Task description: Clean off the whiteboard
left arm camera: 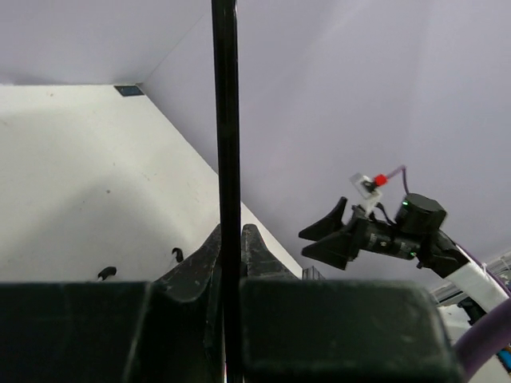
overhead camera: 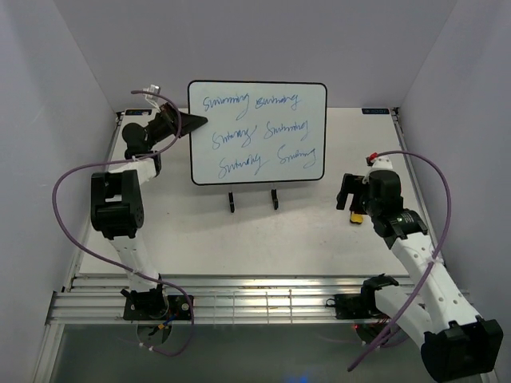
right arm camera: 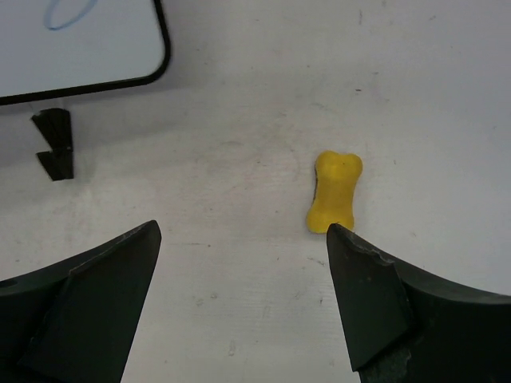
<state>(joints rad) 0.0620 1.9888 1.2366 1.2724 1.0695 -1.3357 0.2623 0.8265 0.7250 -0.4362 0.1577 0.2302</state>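
Whiteboard point(overhead camera: 257, 132) edge is pinched tight in my left fingers point(left arm camera: 196, 267), so it hangs in the air above the bench point(overhead camera: 192, 231), blue writing point(overhead camera: 251, 101) not wiped yet. My right fingers point(right arm camera: 375, 295) hang wide apart, holding nothing, over the yellow eraser point(right arm camera: 335, 191). Next I think I must slide over, drop down and grab it.

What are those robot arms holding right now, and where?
The left end effector pinches the whiteboard by its left frame edge. The right end effector is open near the yellow eraser, holding nothing.
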